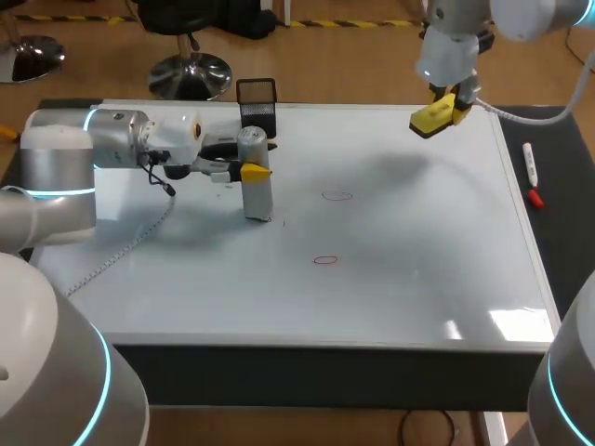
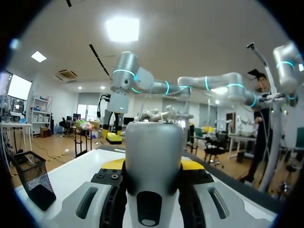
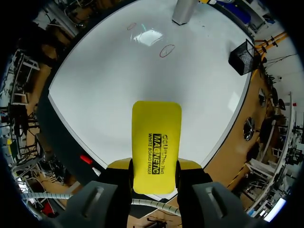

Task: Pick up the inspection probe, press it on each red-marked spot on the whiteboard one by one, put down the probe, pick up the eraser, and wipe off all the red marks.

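Observation:
The grey inspection probe (image 1: 256, 177) stands upright on the whiteboard (image 1: 400, 269), left of centre, with my left gripper (image 1: 251, 171) shut on its upper part. In the left wrist view the probe (image 2: 153, 166) fills the space between the yellow-tipped fingers. Two red oval marks lie on the board, one (image 1: 337, 195) right of the probe and one (image 1: 324, 260) nearer the front. My right gripper (image 1: 446, 110) hangs above the board's far right corner, shut on the yellow eraser (image 1: 432, 117). In the right wrist view the eraser (image 3: 156, 146) juts out ahead of the fingers, with both marks (image 3: 166, 51) and the probe's base (image 3: 184, 12) beyond.
A black mesh pen holder (image 1: 257, 104) stands at the board's far edge behind the probe. A white marker with a red cap (image 1: 531, 167) lies on the dark strip right of the board.

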Robot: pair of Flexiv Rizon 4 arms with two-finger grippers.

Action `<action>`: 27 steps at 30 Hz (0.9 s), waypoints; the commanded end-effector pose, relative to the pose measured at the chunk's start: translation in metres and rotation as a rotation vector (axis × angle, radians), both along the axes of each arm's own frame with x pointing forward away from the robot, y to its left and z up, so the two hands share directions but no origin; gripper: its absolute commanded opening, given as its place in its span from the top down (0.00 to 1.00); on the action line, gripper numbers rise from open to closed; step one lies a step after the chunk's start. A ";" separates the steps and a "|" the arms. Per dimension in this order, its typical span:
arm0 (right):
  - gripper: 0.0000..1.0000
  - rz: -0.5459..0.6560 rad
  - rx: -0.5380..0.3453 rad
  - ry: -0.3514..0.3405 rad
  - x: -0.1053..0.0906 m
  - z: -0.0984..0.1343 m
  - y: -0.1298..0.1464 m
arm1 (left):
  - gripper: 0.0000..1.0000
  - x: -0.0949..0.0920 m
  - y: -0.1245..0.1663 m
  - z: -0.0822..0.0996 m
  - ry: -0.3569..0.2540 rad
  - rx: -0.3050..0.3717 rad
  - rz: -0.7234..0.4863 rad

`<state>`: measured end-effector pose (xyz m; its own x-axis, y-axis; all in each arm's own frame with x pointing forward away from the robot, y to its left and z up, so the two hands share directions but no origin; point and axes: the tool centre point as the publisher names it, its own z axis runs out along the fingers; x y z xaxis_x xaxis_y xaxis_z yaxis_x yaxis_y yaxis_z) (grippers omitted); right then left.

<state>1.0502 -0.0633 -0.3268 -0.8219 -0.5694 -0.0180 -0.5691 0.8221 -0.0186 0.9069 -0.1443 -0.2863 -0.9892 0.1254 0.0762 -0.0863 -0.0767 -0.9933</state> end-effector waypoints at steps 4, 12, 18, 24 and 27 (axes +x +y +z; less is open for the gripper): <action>1.00 0.002 -0.004 0.001 0.000 0.002 -0.001 | 1.00 -0.004 0.000 -0.002 0.000 0.001 0.006; 1.00 0.002 -0.004 0.001 0.000 0.002 -0.001 | 1.00 -0.005 -0.001 0.014 0.005 -0.019 0.020; 1.00 0.002 -0.004 0.001 0.000 0.002 -0.001 | 1.00 -0.002 -0.001 0.030 -0.017 -0.032 0.023; 1.00 0.002 -0.004 0.001 0.000 0.002 -0.001 | 1.00 0.004 0.005 0.036 -0.032 -0.040 0.039; 1.00 0.002 -0.004 0.001 0.000 0.002 -0.001 | 1.00 0.011 0.013 0.040 -0.043 -0.047 0.058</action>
<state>1.0502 -0.0633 -0.3268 -0.8219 -0.5694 -0.0181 -0.5691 0.8220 -0.0187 0.9187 -0.1373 -0.2509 -0.9962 0.0808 0.0327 -0.0431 -0.1301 -0.9906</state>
